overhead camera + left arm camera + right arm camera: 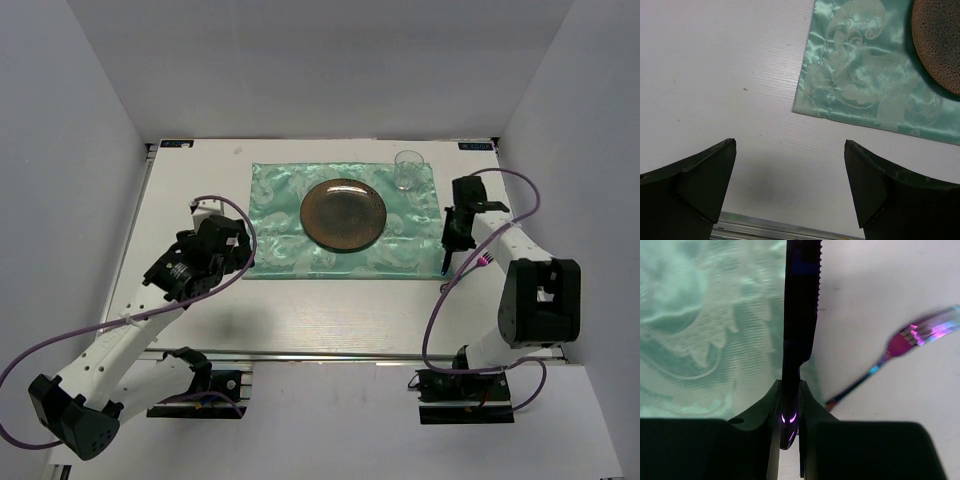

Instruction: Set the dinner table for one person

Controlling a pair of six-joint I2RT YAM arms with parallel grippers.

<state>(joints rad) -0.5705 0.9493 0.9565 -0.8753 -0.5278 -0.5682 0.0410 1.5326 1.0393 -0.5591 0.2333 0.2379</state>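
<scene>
Top view: white bench (330,310) fills the cell floor, metal rail along its near edge. A green placemat (280,220) lies on its far half. A brown plate (343,214) sits at the middle of the mat, and a clear glass (408,170) stands at the mat's far right corner.

Right hand (790,390): fingers pinched on the handle of a dark knife (800,315). The serrated blade points away from the camera, along the right border of the mat. The blade tip is cut off by the top of the frame. Cannot tell whether the knife touches the cloth. Handle end sticking out past the fingers, a violet glint showing.

Fork (910,337): iridescent purple, blurred, lying on bare bench just right of the knife. Its tines are partly out of frame.

Left hand (790,144): fingers spread wide and holding nothing, over bare bench, near the mat's near left corner. In the wrist view the plate is cropped to an arc.
</scene>
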